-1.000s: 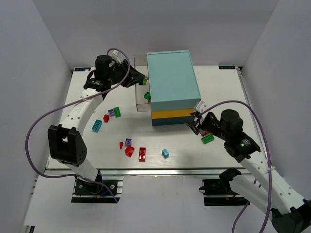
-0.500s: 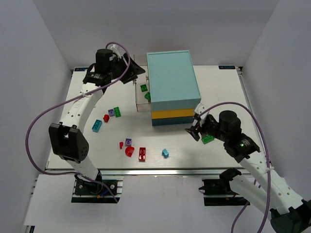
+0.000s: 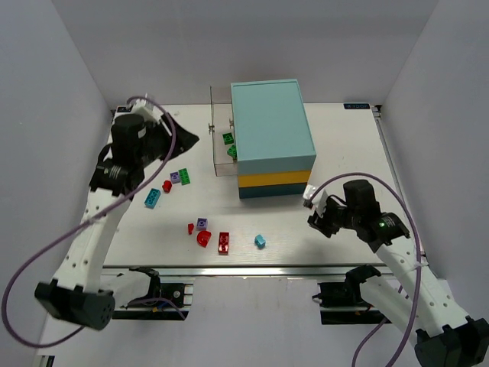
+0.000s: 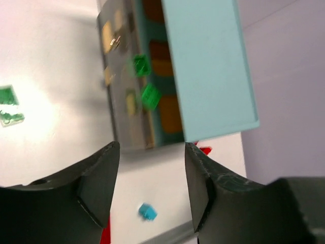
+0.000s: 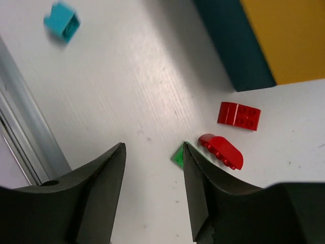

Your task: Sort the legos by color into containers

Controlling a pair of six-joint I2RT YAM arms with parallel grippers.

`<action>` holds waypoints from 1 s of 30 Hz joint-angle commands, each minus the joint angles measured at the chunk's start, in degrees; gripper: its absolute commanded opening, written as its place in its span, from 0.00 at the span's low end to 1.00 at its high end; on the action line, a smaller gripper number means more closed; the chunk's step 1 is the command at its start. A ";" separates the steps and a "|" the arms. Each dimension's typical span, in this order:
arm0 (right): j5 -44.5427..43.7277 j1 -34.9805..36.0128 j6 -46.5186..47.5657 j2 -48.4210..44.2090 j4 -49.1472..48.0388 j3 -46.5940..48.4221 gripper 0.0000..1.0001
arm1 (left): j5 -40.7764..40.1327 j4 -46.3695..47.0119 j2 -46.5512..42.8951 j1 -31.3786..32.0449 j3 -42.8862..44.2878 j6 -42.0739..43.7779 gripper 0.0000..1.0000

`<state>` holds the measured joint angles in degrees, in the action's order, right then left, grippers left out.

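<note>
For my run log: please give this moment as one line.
left gripper: open, empty | right gripper: open, empty | clear drawer: pulled out, two green legos inside | loose legos: on table

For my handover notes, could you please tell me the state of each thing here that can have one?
Left gripper: open, empty.
Right gripper: open, empty.
Clear drawer: pulled out, holding two green bricks.
Cabinet: one drawer out.
Loose bricks: lying on the table, unsorted.
</note>
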<state>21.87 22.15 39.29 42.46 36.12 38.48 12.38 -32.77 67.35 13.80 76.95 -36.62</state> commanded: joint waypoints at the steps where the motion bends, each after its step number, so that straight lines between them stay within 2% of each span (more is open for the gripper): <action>1: 2.56 -1.75 17.61 3.14 10.71 0.19 0.54 | -3.68 -4.49 -5.10 -0.09 -7.94 1.47 0.64; 2: 2.83 -1.85 17.66 4.12 11.77 0.19 0.53 | -3.68 -4.58 -6.43 -0.09 -9.87 0.77 0.65; 5: 3.01 -3.25 28.10 8.15 15.73 0.28 0.54 | -5.08 -5.63 -11.44 -0.09 -15.06 -0.38 0.70; 6: 2.48 -3.52 35.08 9.39 18.09 0.11 0.55 | -6.39 -5.81 -12.32 -0.09 -16.73 -0.73 0.72; 9: -0.68 -5.18 46.35 13.61 21.00 0.02 0.56 | -7.98 -7.56 -15.40 -0.09 -18.14 -0.82 0.75; 12: -3.14 -7.47 53.76 17.91 21.28 1.85 0.58 | -9.57 -9.23 -17.08 -0.09 -19.73 -0.56 0.77; 19: -6.31 -13.62 63.62 27.48 17.07 5.73 0.59 | -11.41 -10.29 -21.64 -0.09 -24.82 -1.17 0.79; 22: -6.14 -15.29 65.56 30.04 14.77 7.39 0.59 | -11.50 -10.29 -23.14 -0.09 -26.06 -1.43 0.80; 27: -4.90 -15.91 67.76 34.53 16.35 10.74 0.59 | -11.59 -10.38 -24.55 -0.09 -28.52 -1.79 0.80; 30: -4.55 -15.74 67.33 36.81 12.15 10.39 0.59 | -11.42 -9.77 -24.55 -0.09 -29.40 -2.05 0.80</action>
<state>16.73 6.48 103.90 77.76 50.54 47.57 1.83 -43.31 43.48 13.80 48.25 -38.17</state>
